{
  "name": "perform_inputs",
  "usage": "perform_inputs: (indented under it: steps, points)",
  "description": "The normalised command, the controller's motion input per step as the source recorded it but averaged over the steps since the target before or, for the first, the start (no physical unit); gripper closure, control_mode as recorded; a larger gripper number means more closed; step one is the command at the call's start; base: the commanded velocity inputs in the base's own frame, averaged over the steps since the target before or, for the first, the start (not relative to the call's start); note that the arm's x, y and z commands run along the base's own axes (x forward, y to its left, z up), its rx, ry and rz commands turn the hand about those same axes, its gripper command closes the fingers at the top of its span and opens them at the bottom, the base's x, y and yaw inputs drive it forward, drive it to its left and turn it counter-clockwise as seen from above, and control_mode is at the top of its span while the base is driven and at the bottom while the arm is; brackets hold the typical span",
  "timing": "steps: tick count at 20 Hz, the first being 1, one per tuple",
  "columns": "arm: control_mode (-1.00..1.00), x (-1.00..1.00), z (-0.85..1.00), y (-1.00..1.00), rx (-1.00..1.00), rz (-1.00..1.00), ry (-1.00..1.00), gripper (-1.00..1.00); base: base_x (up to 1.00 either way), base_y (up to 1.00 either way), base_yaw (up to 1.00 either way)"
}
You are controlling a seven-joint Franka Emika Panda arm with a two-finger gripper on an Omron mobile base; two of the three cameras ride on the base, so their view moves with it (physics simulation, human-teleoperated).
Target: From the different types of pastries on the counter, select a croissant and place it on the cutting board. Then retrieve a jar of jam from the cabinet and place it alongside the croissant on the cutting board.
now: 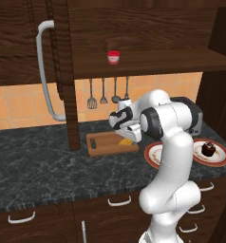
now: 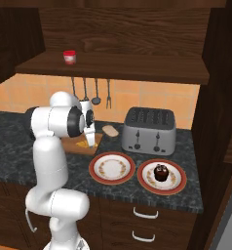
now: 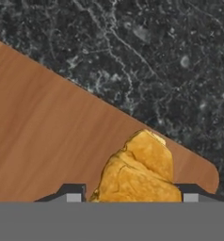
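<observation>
We had the hand [image 3: 128,197] low over the cutting board [image 1: 103,143], fingers apparently straddling the croissant [image 3: 137,172] near its right end; whether gripping or freed, we couldn't tell. The jar of jam [image 1: 113,57] sat on the cabinet shelf.

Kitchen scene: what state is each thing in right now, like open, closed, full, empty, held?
Cabinet door: swung open.
Jam jar: lid on, upright on the shelf.
Croissant: lying on the board, between the fingertips.
Cutting board: flat on the counter.
Gripper: whether it grips the croissant cannot be told.
Cupcake: on its plate.
Other plate: empty.
</observation>
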Motion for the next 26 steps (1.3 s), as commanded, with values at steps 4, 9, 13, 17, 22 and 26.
perform_inputs:
  steps: [4,9,13,17,22,26]
  points:
    - [-1.0,-0.2,-0.08,0.0,0.0,0.0,-0.04,-1.0,0.0,0.0,0.0]
    - [-1.0,-0.41,-0.03,0.0,0.0,0.02,-0.01,-1.0,0.0,0.0,0.0]
    - [-1.0,-0.39,0.25,0.0,0.0,0.01,-0.19,-1.0,0.0,0.0,0.0]
    - [-1.0,-0.3,0.51,0.0,0.0,0.04,-0.23,-1.0,0.0,0.0,0.0]
    - [-1.0,-0.23,0.67,0.0,0.0,0.08,-0.19,-1.0,0.0,0.0,0.0]
    - [-1.0,-0.12,0.95,0.01,0.05,0.23,-0.01,-1.0,0.0,0.0,0.0]
